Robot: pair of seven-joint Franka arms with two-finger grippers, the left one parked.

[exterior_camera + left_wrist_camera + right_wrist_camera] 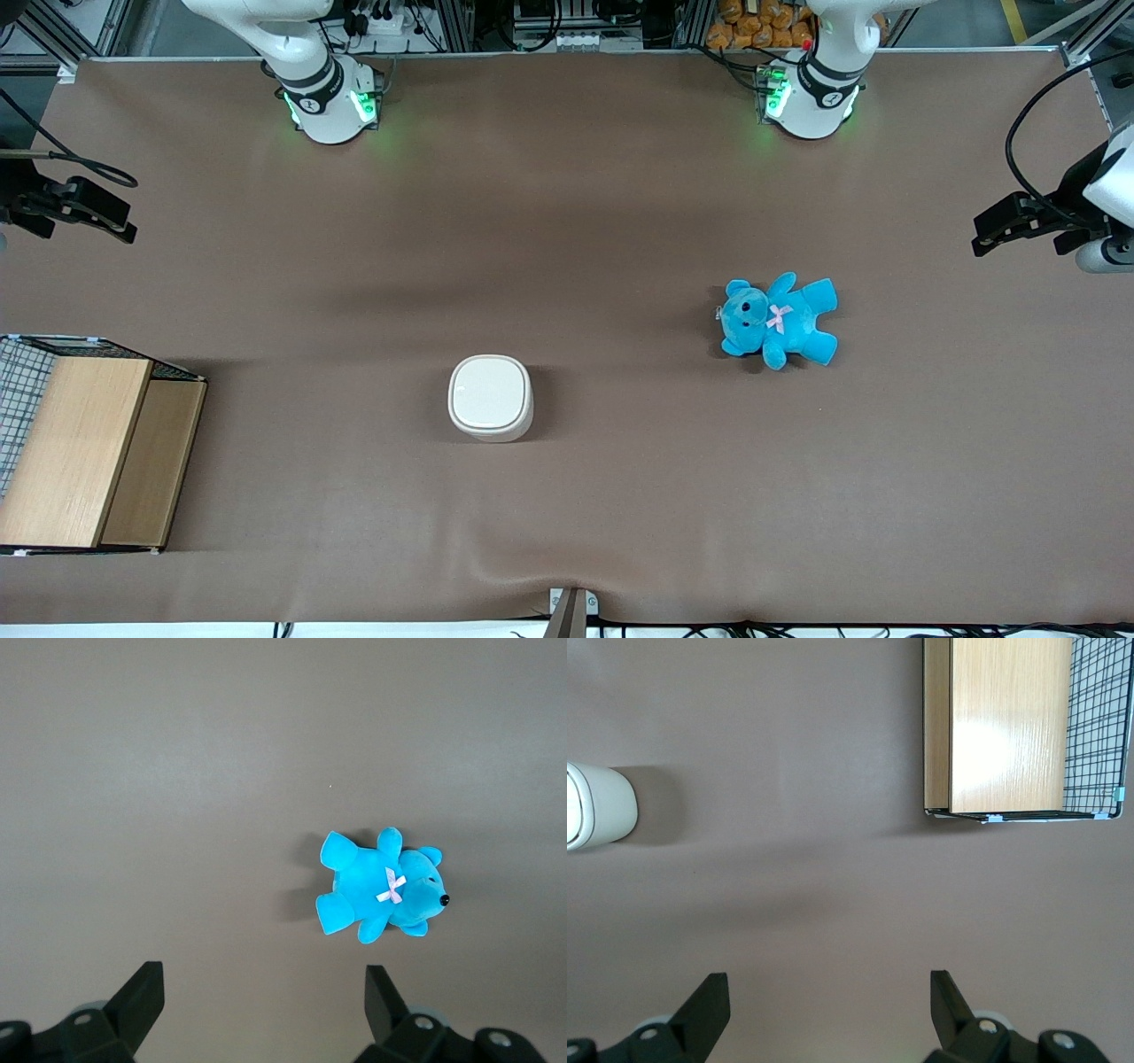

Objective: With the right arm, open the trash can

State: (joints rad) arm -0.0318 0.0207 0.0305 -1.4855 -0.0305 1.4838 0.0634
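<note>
The trash can (490,396) is a small cream-white rounded-square bin standing near the middle of the brown table, with its lid down flat. Part of its side also shows in the right wrist view (598,806). The right arm's gripper (106,217) hangs above the table at the working arm's end, well apart from the trash can and farther from the front camera than it. In the right wrist view the gripper (828,997) is open and empty, with bare table between its black fingers (709,1005).
A wooden box with wire mesh (80,443) (1005,726) stands at the working arm's end, nearer the front camera than the gripper. A blue teddy bear (780,319) (381,886) lies toward the parked arm's end. The table's front edge (567,616) has a small ripple in the cloth.
</note>
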